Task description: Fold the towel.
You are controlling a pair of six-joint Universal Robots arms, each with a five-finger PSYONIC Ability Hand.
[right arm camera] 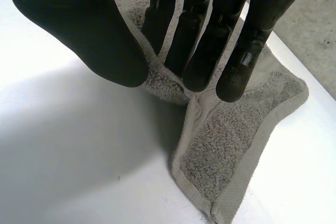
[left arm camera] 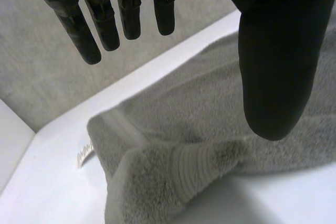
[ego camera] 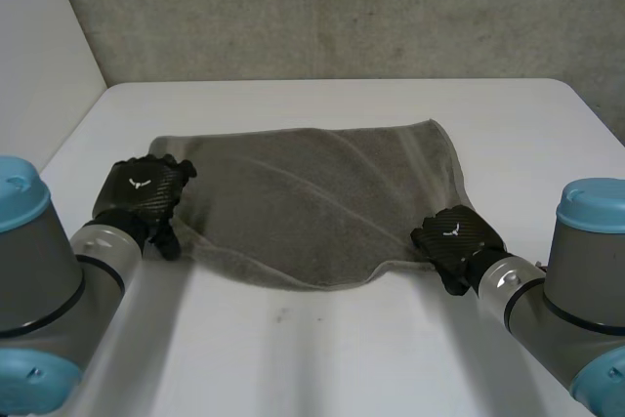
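A grey towel [ego camera: 312, 197] lies spread on the white table [ego camera: 342, 358], its near edge a little rumpled. My left hand [ego camera: 146, 192] hovers at the towel's left edge, near its near-left corner. In the left wrist view that hand [left arm camera: 273, 51] is open, fingers straight and thumb apart, with a doubled-over towel corner [left arm camera: 173, 171] lying loose beneath it. My right hand [ego camera: 454, 236] is at the near-right corner. There its thumb and fingers [right arm camera: 199, 40] pinch the towel's edge [right arm camera: 226, 150] and lift it slightly off the table.
A grey concrete wall [ego camera: 342, 7] stands behind the table and a white panel [ego camera: 39, 56] rises at the left. A small white label [left arm camera: 84, 153] pokes out from the towel's far-left corner. Bare tabletop runs along the front and right.
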